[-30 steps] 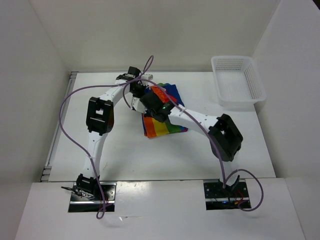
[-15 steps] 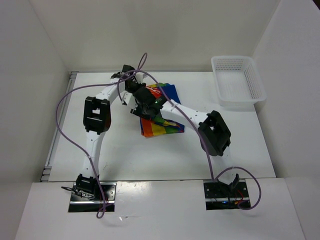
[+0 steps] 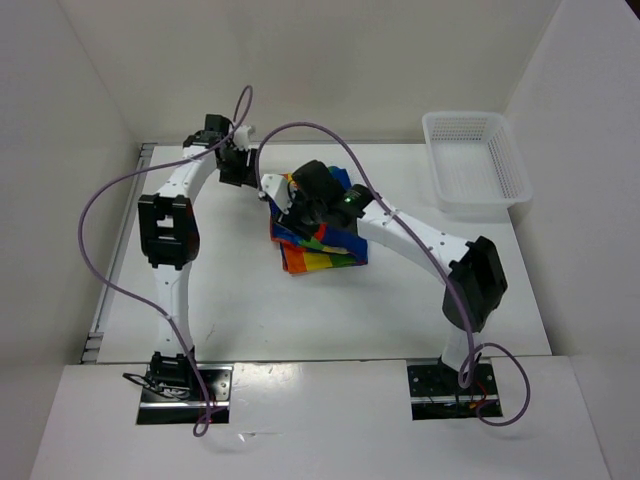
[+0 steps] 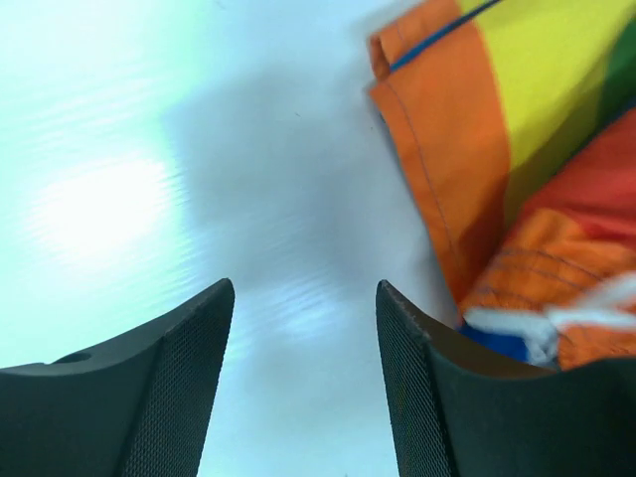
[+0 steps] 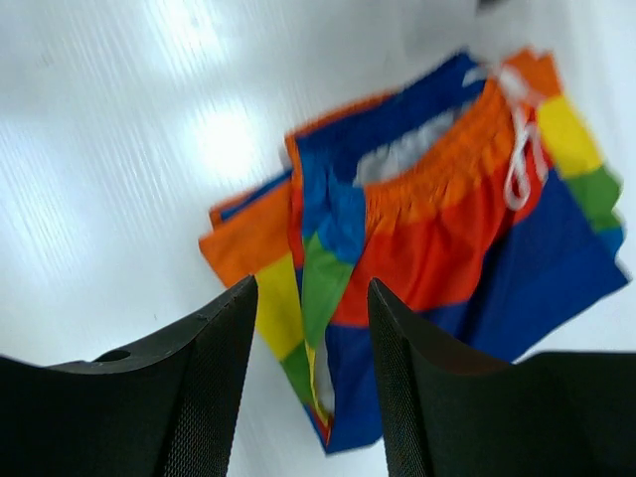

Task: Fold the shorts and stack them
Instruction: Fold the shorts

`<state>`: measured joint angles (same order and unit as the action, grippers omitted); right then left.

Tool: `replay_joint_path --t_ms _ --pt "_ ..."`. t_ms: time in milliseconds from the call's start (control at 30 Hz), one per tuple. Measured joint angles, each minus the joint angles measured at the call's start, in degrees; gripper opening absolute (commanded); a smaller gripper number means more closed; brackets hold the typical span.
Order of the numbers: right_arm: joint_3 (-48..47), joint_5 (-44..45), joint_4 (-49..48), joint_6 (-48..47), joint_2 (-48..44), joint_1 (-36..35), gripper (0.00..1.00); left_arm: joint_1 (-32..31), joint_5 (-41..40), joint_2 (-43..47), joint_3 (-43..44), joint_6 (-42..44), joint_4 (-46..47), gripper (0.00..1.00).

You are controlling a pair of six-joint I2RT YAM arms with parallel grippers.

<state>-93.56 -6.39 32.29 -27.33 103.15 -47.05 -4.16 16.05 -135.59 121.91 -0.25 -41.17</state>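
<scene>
1. Rainbow-striped soft cloth shorts [image 3: 322, 255] are seen lying on the white counter [image 3: 200, 290], roughly mid-counter, as a bundle of overlapping layers.
2. In the right wrist view the shorts [image 5: 437, 229] show an orange gathered waistband, a white drawstring, and red and blue panels. An orange/yellow/green layer sticks out beneath on the left side.
3. The right claw [image 5: 308, 288] is seen with its fingers apart and nothing between them. The shorts are framed in and above the gap, and no contact with the cloth is seen.
4. In the top view the right claw [image 3: 284, 203] is placed over the far-left part of the bundle, which is partly hidden by the wrist.
5. The left claw [image 4: 303, 298] is also spread, with nothing gripped. Only bare counter is seen between the fingers.
6. In the left wrist view an orange hemmed edge of the shorts [image 4: 517, 149] is seen to the right of the fingers, near but apart from them.
7. In the top view the left claw [image 3: 236, 165] is located left of and beyond the shorts, close to the far edge of the counter. It is raised and does not touch the counter.
8. A white perforated plastic basket [image 3: 520, 170] is seen at the far-right corner, well apart from the shorts.
9. Purple cables [image 3: 100, 260] are looped along both arms.
</scene>
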Motion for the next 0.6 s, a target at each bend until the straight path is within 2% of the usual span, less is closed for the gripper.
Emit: replay_joint_path --t_ms 200,333,533,600 --pt "11.3 1.2 -1.4 -0.8 -0.2 1.9 0.54 -0.2 0.4 7.6 -2.0 0.0 0.2 0.71" --pt "10.8 1.1 -3.3 -0.8 3.8 1.9 0.54 -3.5 0.7 7.2 -2.0 0.0 1.0 0.72" --pt "5.8 2.7 -7.8 -0.7 10.8 1.9 0.54 -6.3 0.1 0.9 -1.9 0.0 0.9 0.72" --pt "5.7 3.4 -9.0 -0.6 12.0 1.9 0.53 -6.1 0.1 -0.5 -1.9 0.0 0.9 0.65"
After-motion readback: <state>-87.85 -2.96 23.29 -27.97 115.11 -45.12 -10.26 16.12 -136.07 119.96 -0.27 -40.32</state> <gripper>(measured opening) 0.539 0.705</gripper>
